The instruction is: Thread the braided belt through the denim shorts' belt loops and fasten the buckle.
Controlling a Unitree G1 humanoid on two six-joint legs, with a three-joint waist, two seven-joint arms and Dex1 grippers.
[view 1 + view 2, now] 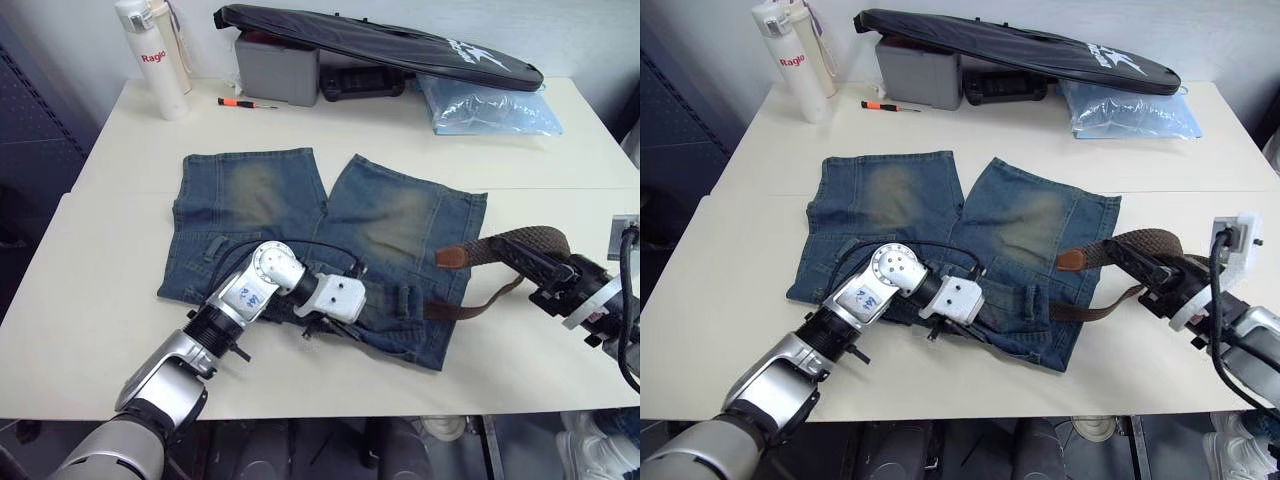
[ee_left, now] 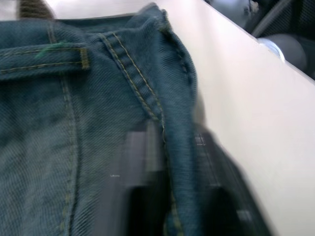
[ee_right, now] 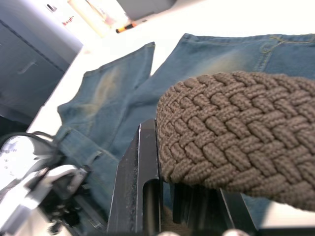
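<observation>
The denim shorts lie flat on the white table, waistband toward me. My left gripper is shut on the waistband edge near its middle, which runs between the fingers. A belt loop lies beside it and another belt loop sits further right. My right gripper is shut on the braided belt, holding it arched above the table right of the shorts. The belt's tan tip rests over the right leg. A brown strap trails down to the waistband. The buckle is hidden.
Along the table's far edge stand a white bottle, a grey box, a black bag and a pale blue plastic bag. A small screwdriver lies near the box. A white camera housing on my right wrist sits at the right edge.
</observation>
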